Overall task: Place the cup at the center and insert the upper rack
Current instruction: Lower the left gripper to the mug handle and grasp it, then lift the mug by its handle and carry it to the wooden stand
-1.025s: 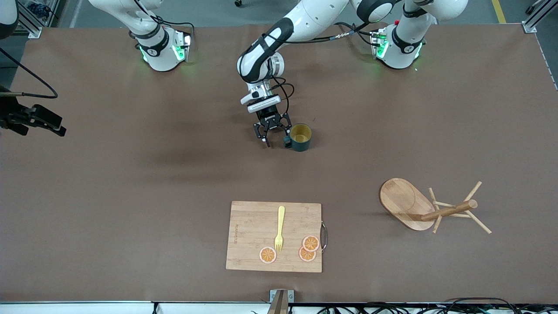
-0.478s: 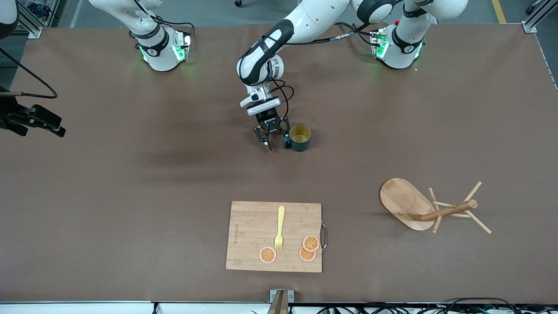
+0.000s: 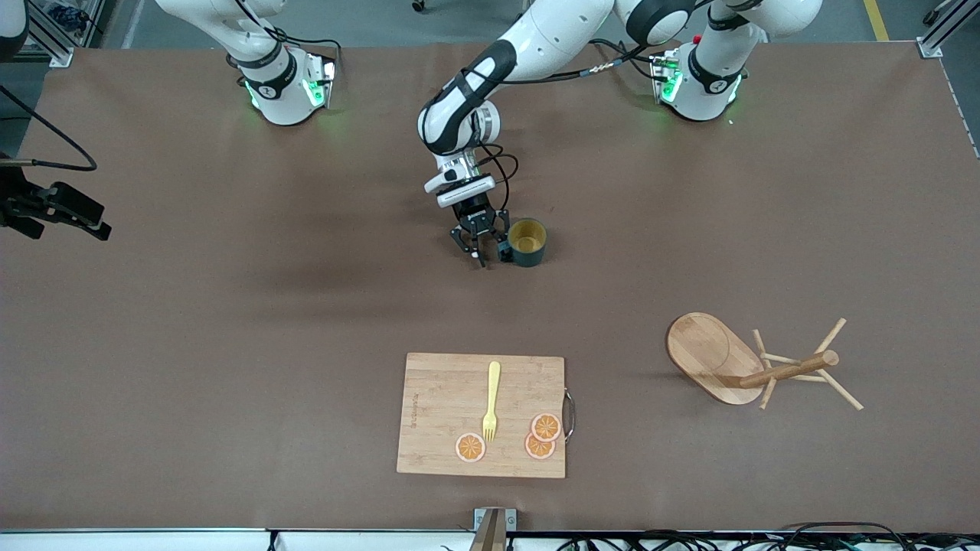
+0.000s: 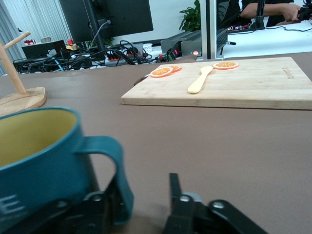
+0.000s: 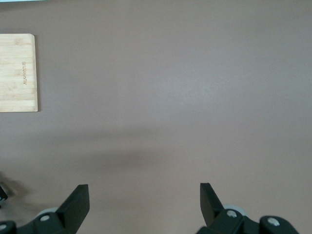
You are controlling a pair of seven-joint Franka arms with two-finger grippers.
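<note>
Front view: I have the left gripper [image 3: 484, 246] beside the cup [image 3: 527, 242], fingers straddling its handle [image 4: 113, 168], not clamped; right gripper [image 5: 141, 197] fingers apart.

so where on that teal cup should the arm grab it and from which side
Probably by the handle. The cup stands upright, with its handle sticking out toward the right arm's end of the table, so a low, level approach from that end suits it. The left gripper is already there, one of its fingers to each side of the loop, though not yet visibly clamped. The right gripper waits open over bare table.
</note>
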